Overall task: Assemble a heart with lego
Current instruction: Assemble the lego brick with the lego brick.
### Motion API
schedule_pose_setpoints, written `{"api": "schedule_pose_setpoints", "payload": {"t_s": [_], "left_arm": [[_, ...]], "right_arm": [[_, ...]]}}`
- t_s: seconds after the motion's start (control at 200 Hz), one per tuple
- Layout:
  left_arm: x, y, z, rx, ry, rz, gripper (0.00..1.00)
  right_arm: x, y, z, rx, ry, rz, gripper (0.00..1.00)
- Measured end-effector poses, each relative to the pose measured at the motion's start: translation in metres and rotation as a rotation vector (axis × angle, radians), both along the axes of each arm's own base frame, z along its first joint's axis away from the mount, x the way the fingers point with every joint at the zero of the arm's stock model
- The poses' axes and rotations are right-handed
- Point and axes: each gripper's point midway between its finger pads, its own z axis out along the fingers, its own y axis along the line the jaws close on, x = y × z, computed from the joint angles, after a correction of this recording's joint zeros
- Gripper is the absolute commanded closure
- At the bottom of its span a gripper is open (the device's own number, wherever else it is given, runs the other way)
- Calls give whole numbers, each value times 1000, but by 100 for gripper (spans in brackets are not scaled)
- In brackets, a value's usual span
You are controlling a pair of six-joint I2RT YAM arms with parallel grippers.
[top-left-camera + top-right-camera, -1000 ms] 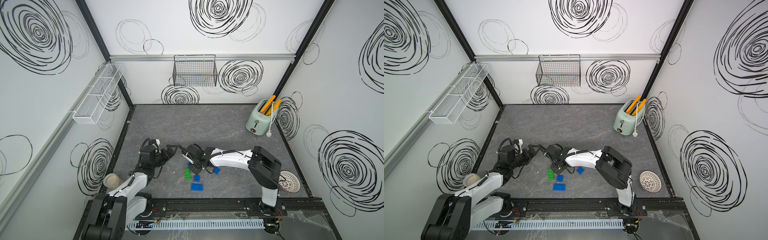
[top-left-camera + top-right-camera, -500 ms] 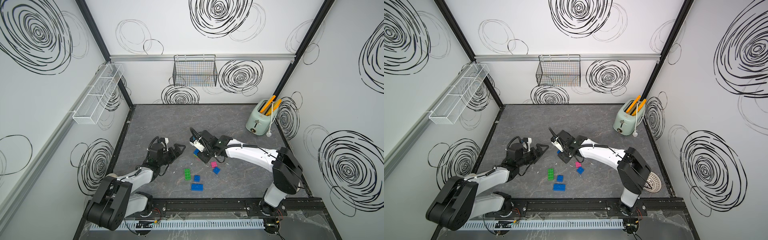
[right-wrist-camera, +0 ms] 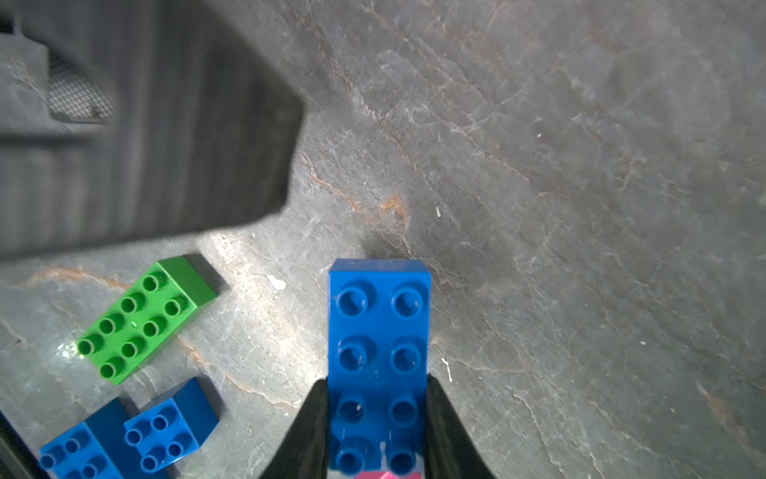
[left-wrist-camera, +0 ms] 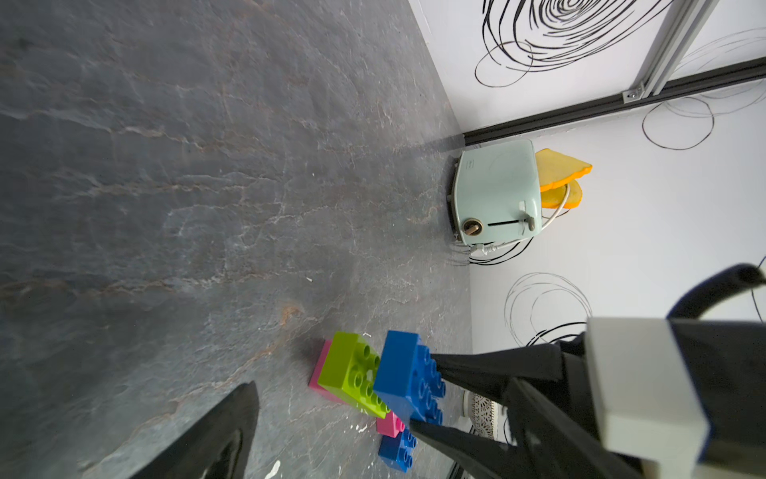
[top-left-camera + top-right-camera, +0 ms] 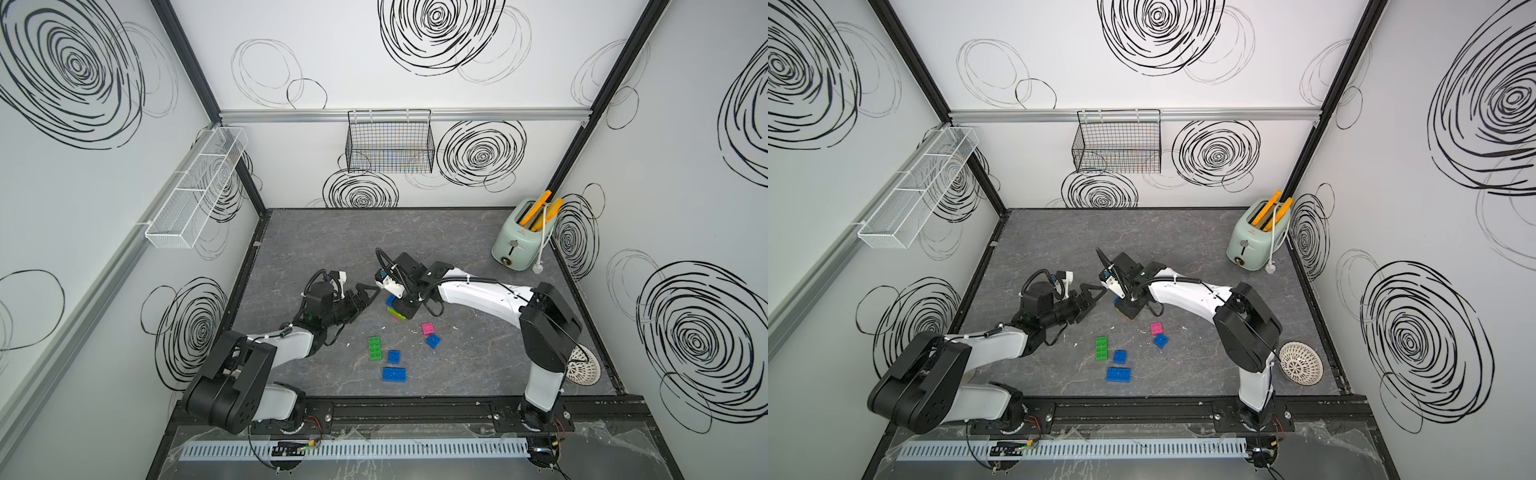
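right fingers are clenched on a blue oblong brick, which rests on a lime brick over a pink brick. this started heart stands mid-bench. left fingers gape empty just beside it. i judge that pressing down while the stack is unbraced could tip or skid it, or leave studs half-seated; i cannot tell if they are seated. loose lego lies nearer the front. since a second ago the right elbow has swung outward, uncovering a pink square, and the left fingers have drawn closer.
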Motion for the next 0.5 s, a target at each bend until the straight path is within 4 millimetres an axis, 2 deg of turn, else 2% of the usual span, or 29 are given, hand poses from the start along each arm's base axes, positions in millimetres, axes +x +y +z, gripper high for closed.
{"api": "schedule_pose_setpoints", "payload": {"t_s": [0.165, 0.37, 0.5], "left_arm": [[-3, -9, -4, -27, 19, -28, 0], [-5, -22, -9, -79, 44, -65, 2], [-9, -28, -9, -98, 48, -86, 2]], "right_arm": [[-2, 0, -3, -9, 13, 10, 76], [0, 4, 2, 2, 9, 18, 76], [1, 5, -2, -6, 12, 25, 76]]}}
